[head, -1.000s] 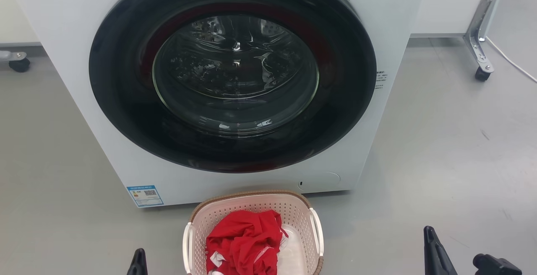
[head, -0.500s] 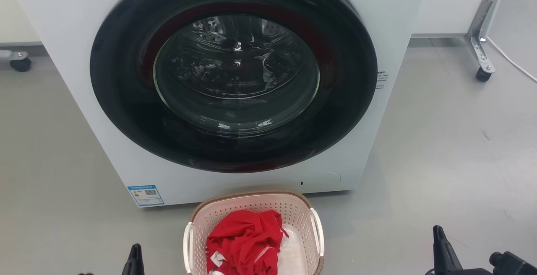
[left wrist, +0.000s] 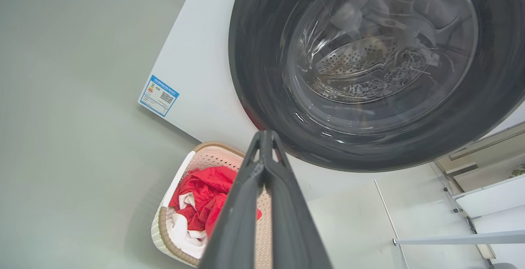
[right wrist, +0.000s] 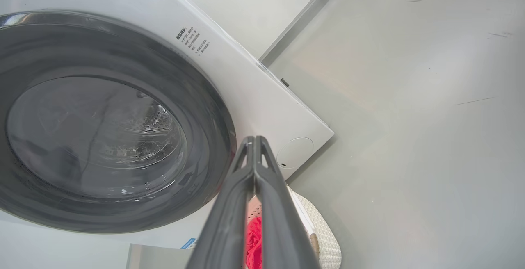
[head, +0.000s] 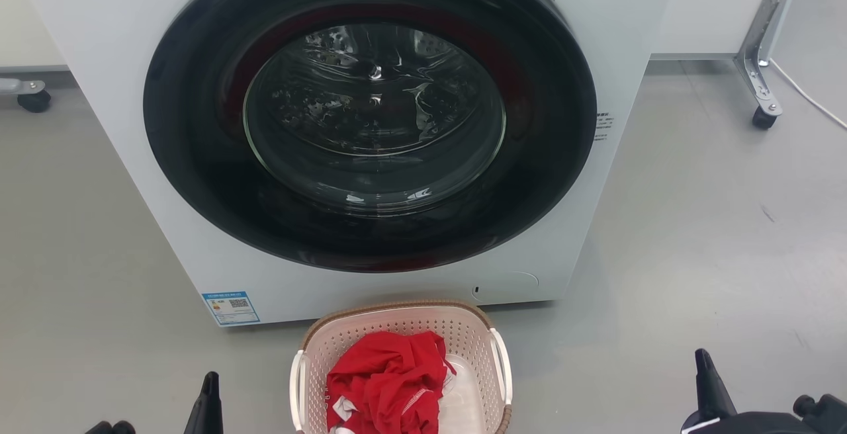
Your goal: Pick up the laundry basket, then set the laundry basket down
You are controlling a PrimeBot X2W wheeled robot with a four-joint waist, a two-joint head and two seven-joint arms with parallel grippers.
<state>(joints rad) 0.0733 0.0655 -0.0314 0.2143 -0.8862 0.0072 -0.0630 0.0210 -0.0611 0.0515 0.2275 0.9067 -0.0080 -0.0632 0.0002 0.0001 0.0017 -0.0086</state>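
Head view: left gripper [head: 211,388] low left, fingers pressed together, empty. Laundry basket [head: 397,306] on floor [head: 695,222] between the arms, just before washing machine [head: 119,57]; long axis runs left to right, a handle on each side. Right gripper [head: 701,361] likewise closed, empty, farther off. Left arm nearer.

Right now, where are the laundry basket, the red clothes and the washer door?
laundry basket [head: 397,320]: head view, on its far perforated wall.
red clothes [head: 387,378]: head view, middle of the heap.
washer door [head: 374,110]: head view, centre of the glass.
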